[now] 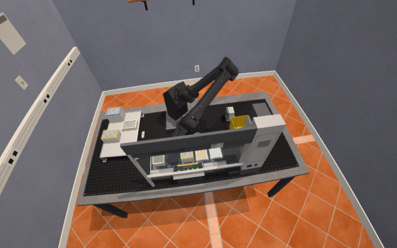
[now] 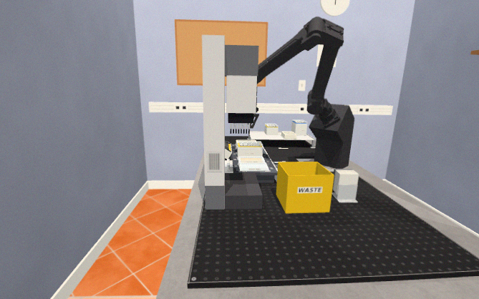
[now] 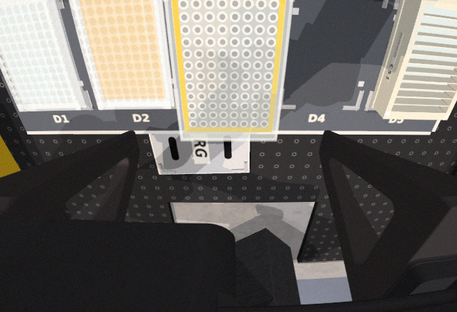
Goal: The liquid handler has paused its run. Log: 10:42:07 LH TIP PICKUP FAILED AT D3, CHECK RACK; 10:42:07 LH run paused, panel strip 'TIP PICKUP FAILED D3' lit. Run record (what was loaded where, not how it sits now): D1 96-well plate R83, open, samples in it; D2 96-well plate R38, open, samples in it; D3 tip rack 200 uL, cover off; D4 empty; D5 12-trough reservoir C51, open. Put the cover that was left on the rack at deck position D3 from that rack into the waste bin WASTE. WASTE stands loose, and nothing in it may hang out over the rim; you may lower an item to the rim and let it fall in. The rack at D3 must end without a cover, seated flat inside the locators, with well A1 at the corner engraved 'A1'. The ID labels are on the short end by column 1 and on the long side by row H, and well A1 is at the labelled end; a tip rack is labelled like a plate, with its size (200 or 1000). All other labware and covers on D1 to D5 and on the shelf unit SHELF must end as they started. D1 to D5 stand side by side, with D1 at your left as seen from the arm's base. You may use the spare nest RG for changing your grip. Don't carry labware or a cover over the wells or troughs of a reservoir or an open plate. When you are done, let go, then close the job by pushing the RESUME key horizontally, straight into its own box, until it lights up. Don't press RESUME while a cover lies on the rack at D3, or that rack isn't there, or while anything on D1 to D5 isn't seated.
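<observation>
In the wrist view the yellow tip rack [image 3: 228,59] sits at D3 with a clear cover [image 3: 228,131] lying on it; the cover's near edge overhangs the RG nest [image 3: 200,151]. My gripper [image 3: 229,141] is open and empty, its two dark fingers low in the view on the near side of the rack, above the RG nest. The rack also shows under the handler's gantry [image 1: 186,155]. The yellow WASTE bin [image 2: 304,187] stands on the black mat to the right of the handler; it also shows in the top view [image 1: 238,121].
D1 holds a pale plate [image 3: 37,50], D2 an orange plate [image 3: 122,45], D4 [image 3: 316,79] is bare, D5 holds the trough reservoir [image 3: 420,65]. The handler's gantry [image 1: 187,141] spans the deck. The shelf unit [image 1: 120,129] carries racks at the left. A white box [image 2: 345,184] stands by the bin.
</observation>
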{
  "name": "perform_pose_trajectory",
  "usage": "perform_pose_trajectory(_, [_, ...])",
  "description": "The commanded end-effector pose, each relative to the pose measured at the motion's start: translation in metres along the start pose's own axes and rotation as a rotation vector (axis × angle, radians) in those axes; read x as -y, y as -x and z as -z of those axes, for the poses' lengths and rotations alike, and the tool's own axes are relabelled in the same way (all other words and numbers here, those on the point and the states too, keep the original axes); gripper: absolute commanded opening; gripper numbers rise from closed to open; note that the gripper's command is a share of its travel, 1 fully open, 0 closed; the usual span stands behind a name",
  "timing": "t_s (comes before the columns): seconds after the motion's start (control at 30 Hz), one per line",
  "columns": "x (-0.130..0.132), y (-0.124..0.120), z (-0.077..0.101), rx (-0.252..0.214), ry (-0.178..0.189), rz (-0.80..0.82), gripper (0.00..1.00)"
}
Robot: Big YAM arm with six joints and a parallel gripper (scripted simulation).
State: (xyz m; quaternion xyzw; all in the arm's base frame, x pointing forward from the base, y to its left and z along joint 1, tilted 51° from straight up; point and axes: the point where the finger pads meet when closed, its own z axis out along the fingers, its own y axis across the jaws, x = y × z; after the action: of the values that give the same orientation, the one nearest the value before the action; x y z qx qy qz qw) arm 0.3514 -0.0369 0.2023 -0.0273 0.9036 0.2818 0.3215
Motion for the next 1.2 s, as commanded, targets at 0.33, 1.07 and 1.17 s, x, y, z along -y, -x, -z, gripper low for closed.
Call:
perform_pose_trajectory(0.33, [-0.001, 0.002, -0.020, -0.004, 0.004, -0.005, 1.00])
perform_pose_trajectory(1.07, [-0.001, 0.001, -0.053, -0.004, 0.004, -0.006, 1.00])
perform_pose_trajectory(1.17, [-0.001, 0.001, -0.059, -0.004, 0.004, -0.006, 1.00])
